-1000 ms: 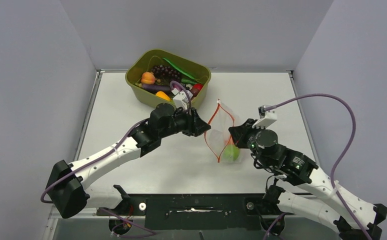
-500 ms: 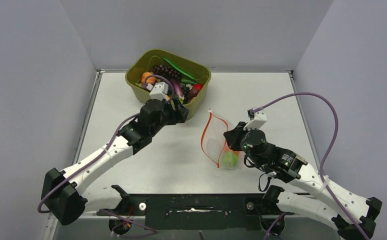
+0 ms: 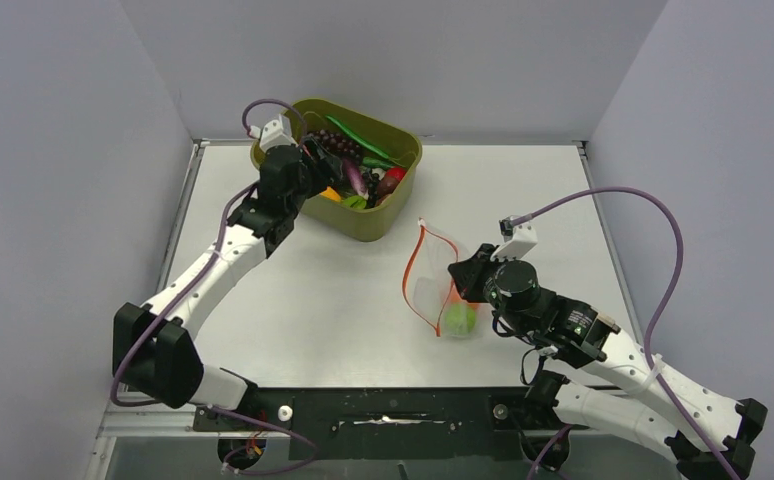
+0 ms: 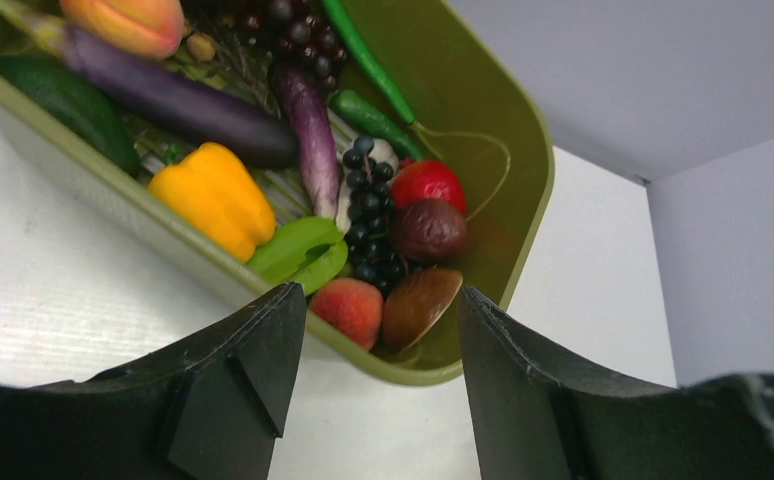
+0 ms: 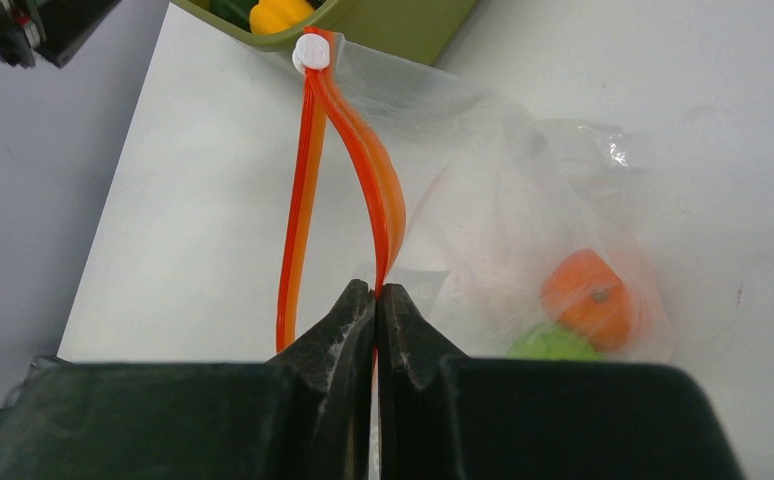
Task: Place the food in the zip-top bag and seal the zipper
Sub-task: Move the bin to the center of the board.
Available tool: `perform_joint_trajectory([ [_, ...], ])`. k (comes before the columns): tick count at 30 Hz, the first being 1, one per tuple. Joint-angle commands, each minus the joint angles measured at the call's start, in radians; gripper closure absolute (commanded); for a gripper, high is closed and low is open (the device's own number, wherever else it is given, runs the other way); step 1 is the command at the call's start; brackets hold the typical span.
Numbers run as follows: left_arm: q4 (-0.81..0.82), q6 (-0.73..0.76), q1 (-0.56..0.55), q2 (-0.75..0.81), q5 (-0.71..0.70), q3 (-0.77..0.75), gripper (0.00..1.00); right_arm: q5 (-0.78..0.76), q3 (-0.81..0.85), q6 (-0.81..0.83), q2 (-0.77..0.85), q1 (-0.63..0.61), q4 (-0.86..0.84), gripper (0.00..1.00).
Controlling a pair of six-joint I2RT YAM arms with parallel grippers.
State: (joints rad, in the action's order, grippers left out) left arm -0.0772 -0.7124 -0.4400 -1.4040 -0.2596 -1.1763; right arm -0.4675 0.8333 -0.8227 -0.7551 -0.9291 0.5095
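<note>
Worktop (image 3: 293, 300) from above: zip-top bag (image 3: 428, 290) lies at 3 o'clock of centre. Its zipper (image 3: 406, 283) runs 12 to 6 o'clock, the mouth facing 9 o'clock. The olive tub (image 3: 368, 225) stands at 11 o'clock.

Left wrist: left gripper (image 4: 378, 305), fingers released and empty, hovers at the tub's rim, near the food (image 4: 213, 195).

Right wrist: right gripper (image 5: 375, 292), fingers clenched on one zipper lip; orange fruit (image 5: 588, 295) and green fruit (image 5: 553, 345) sit inside the bag.

Risk: only one lip is lifted, so the mouth gapes narrowly. Incoming food may strike the strip and roll off, or the pinch may slip.
</note>
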Motion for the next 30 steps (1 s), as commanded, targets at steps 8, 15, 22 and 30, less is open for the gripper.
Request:
perform_joint_trajectory([
  [8, 0.12, -0.071, 0.001, -0.212, 0.153, -0.185, 0.45, -0.026, 0.023, 0.006, 0.039, 0.003, -0.013, 1.0],
  [15, 0.106, -0.055, -0.023, -0.273, 0.203, -0.18, 0.43, -0.065, 0.036, 0.018, 0.073, 0.005, 0.026, 1.0],
  [22, 0.079, -0.05, -0.033, -0.287, 0.204, -0.152, 0.43, -0.081, 0.04, 0.015, 0.092, 0.005, 0.058, 1.0],
  [30, 0.001, 0.009, -0.055, -0.288, 0.191, -0.134, 0.42, -0.105, 0.038, 0.015, 0.14, 0.004, 0.097, 1.0],
])
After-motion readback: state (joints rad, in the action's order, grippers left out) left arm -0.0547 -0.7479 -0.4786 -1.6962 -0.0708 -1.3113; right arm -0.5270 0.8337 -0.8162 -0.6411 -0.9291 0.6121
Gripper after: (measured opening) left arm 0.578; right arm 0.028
